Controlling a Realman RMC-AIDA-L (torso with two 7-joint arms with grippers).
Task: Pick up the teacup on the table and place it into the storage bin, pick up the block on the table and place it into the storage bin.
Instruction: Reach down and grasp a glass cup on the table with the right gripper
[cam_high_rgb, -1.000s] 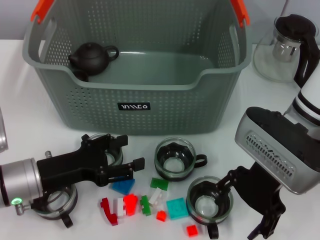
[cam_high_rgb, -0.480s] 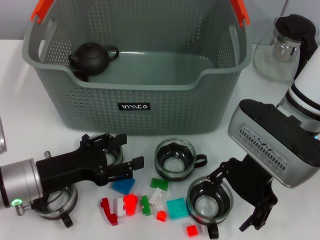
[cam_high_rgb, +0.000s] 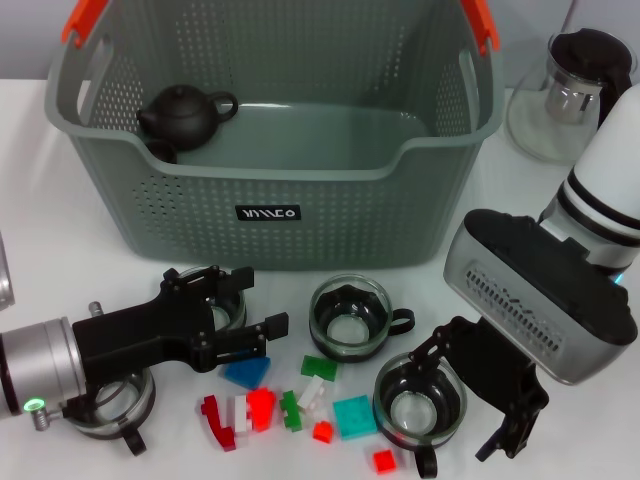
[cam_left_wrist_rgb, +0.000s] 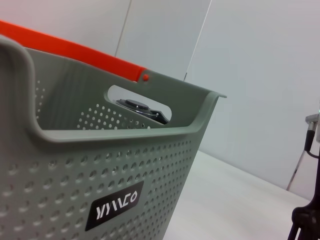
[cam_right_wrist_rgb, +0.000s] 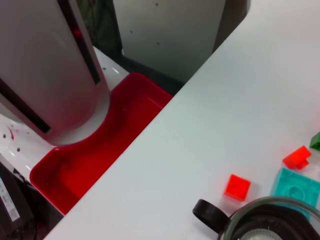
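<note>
The storage bin (cam_high_rgb: 300, 190) holds a black teapot (cam_high_rgb: 183, 113). Four glass teacups and small blocks (cam_high_rgb: 300, 405) sit in front on the bench (cam_high_rgb: 40, 230). The right end effector (cam_high_rgb: 475, 400) is wide open beside one teacup (cam_high_rgb: 420, 408). The left end effector (cam_high_rgb: 250, 315) is open, holding nothing.

Two grippers low over cups and blocks, bin behind

We see the storage bin (cam_high_rgb: 270, 150) at the back of the white table (cam_high_rgb: 30, 200) with a dark teapot (cam_high_rgb: 183, 113) inside; a glass pot (cam_high_rgb: 570, 95) stands to its right. Our left gripper (cam_high_rgb: 255, 340) reaches in from the left with its fingers parted, beside a glass teacup (cam_high_rgb: 350, 320) and above a blue block (cam_high_rgb: 247, 373). Our right gripper (cam_high_rgb: 480, 400) hovers beside another teacup (cam_high_rgb: 420, 405) with its fingers spread, near a teal block (cam_high_rgb: 354, 415) and a small red block (cam_high_rgb: 384, 461).
</note>
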